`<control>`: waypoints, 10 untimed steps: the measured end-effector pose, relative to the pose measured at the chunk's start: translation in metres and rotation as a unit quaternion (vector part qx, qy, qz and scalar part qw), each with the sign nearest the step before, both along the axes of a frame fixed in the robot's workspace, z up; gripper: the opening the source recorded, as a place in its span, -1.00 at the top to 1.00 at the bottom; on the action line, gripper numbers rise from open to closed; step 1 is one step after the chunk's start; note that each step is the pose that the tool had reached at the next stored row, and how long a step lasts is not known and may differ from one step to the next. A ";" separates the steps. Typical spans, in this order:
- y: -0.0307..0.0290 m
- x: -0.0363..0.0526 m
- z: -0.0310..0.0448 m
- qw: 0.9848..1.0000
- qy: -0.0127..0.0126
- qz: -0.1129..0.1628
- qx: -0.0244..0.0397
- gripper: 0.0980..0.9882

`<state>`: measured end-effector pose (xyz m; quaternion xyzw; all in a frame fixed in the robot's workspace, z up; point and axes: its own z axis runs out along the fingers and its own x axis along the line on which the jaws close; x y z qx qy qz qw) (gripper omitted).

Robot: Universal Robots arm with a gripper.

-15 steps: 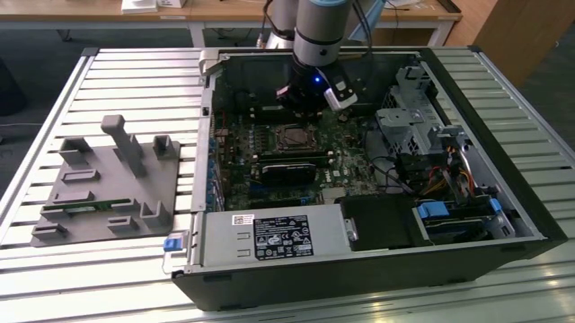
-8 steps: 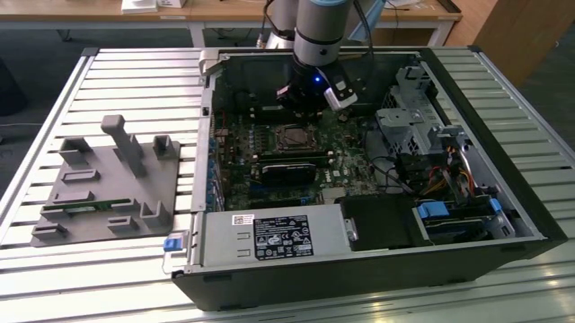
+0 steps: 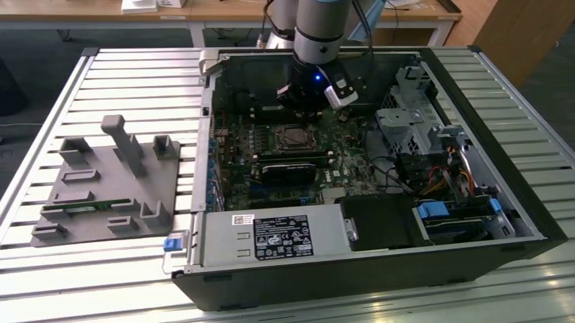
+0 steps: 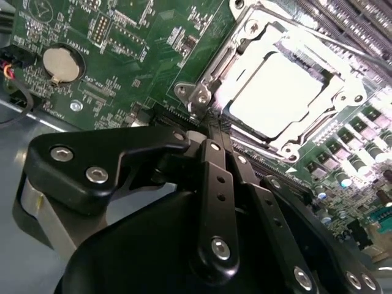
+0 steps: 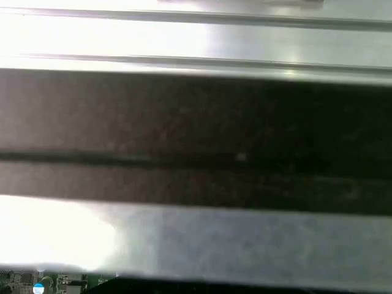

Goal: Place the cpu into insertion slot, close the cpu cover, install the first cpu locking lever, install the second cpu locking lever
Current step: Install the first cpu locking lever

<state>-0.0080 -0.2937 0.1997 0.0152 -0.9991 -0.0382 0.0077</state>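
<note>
Black gripper [image 4: 211, 138] linkage lies nearest the lens in the second wrist view, its two fingers [image 4: 215, 184] pressed together with nothing between them, tips resting just short of the socket's near corner. Beyond the tips sits the insertion slot [image 4: 278, 92], bordered by green motherboard [image 4: 122, 43]; the cpu [image 4: 275, 92] already lies flat in it, its pale metal top showing through the window of the cpu cover [image 4: 229, 58], which appears folded down over it. A thin locking lever [image 4: 312, 40] runs along the far side of the frame; whether either lever is hooked home cannot be told. A round coin cell [image 4: 60, 64] is mounted on the board well apart from the socket, toward the case wall. Seen from the exterior view, the arm [image 3: 316, 30] reaches down into the open computer case [image 3: 503, 202], the gripper [image 3: 306, 106] hovering near the case's rear wall, with the slot [image 3: 292, 136] just in front of it, toward the case's middle; a black fan shroud [image 3: 287, 171] lies beyond the slot again on the same line. Judged from this, the socket stands directly ahead of the closed fingertips, the lever's long axis running across their line of reach. A grey fixture tray [image 3: 104, 185] rests on the slatted table [image 3: 134, 74] at the exterior view's left, outside the case
</note>
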 end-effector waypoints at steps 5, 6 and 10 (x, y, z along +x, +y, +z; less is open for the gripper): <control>0.0016 0.0000 -0.0029 1.000 0.000 0.000 -0.007 0.98; 0.0019 0.0001 -0.0035 1.000 0.000 0.000 -0.006 0.98; 0.0021 0.0001 -0.0040 1.000 0.000 0.000 0.005 0.98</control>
